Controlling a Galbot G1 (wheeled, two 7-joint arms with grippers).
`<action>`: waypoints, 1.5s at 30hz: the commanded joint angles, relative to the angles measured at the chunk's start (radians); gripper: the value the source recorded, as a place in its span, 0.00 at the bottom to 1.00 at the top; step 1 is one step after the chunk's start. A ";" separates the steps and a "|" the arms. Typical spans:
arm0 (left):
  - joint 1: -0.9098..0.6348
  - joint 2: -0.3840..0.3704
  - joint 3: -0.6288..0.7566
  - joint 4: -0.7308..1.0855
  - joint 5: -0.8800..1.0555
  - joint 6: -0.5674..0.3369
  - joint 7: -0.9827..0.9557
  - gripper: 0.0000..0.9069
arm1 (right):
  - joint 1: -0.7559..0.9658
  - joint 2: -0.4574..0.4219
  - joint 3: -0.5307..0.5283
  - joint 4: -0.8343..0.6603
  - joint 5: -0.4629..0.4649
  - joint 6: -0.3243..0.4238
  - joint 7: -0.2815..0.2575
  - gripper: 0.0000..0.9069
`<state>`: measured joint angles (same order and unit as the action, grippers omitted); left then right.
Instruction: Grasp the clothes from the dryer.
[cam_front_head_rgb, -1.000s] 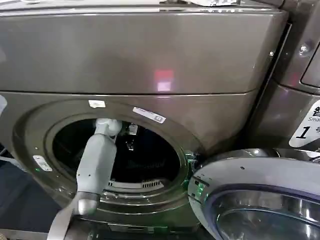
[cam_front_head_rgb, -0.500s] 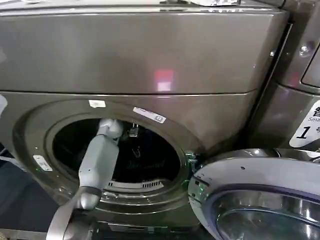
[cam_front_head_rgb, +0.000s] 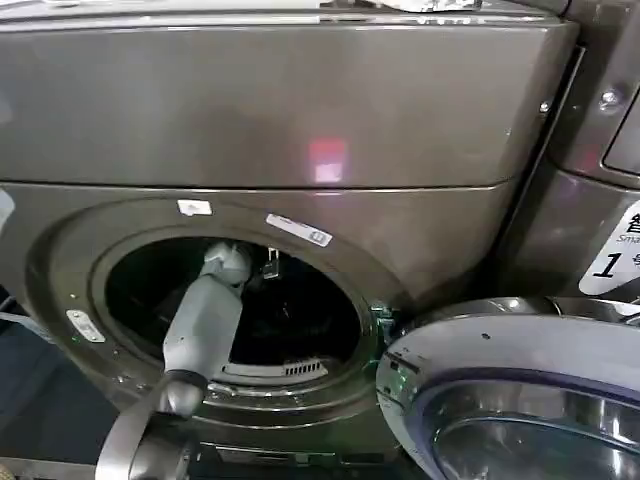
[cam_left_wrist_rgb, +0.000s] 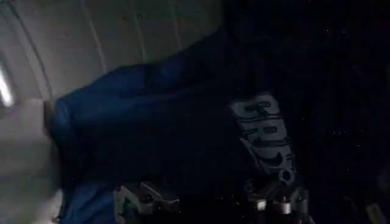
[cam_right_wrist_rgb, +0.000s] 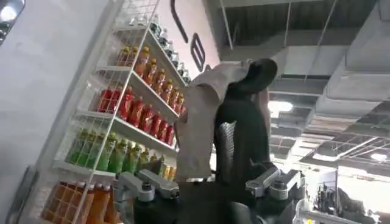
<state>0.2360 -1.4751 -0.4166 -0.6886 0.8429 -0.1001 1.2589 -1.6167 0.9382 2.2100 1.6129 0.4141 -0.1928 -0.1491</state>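
The dryer (cam_front_head_rgb: 300, 120) is a bronze-grey front-loader, and its silver-rimmed round door (cam_front_head_rgb: 500, 345) is swung open at the lower right. My left arm reaches through the porthole, with the left gripper (cam_front_head_rgb: 268, 275) deep in the dark drum. In the left wrist view the clothes (cam_left_wrist_rgb: 177, 134) are a dark navy mass with pale lettering (cam_left_wrist_rgb: 265, 134), lying against the grey drum wall (cam_left_wrist_rgb: 122, 36). The left gripper (cam_left_wrist_rgb: 210, 204) hangs open close over this fabric, fingers (cam_left_wrist_rgb: 140, 201) wide apart. My right gripper (cam_right_wrist_rgb: 210, 185) is parked away from the machine, open and pointing up into the room.
A similar machine (cam_front_head_rgb: 600, 150) stands right beside the dryer, with a white "1" sticker (cam_front_head_rgb: 612, 255) on it. The open door takes up the space at the front right. In the right wrist view a white wire shelf of drink bottles (cam_right_wrist_rgb: 122, 115) stands close by.
My left arm has pushed further into the drum, and its wrist has moved inward and slightly down. The dryer and its door have not moved.
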 joint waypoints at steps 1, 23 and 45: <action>0.009 -0.002 0.001 0.052 -0.034 0.003 -0.005 1.00 | 0.001 0.006 -0.004 0.000 -0.001 0.001 0.000 1.00; 0.031 0.006 -0.002 0.017 -0.042 0.001 0.023 0.00 | -0.002 0.006 0.000 -0.001 0.002 0.003 -0.001 1.00; 0.055 -0.018 0.004 -0.248 -0.402 0.203 -0.742 0.00 | 0.020 0.019 -0.004 0.008 0.053 -0.021 -0.012 1.00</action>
<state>0.2813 -1.4711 -0.4119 -0.8085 0.6478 -0.0276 1.0929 -1.5997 0.9530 2.2047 1.6184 0.4451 -0.2075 -0.1585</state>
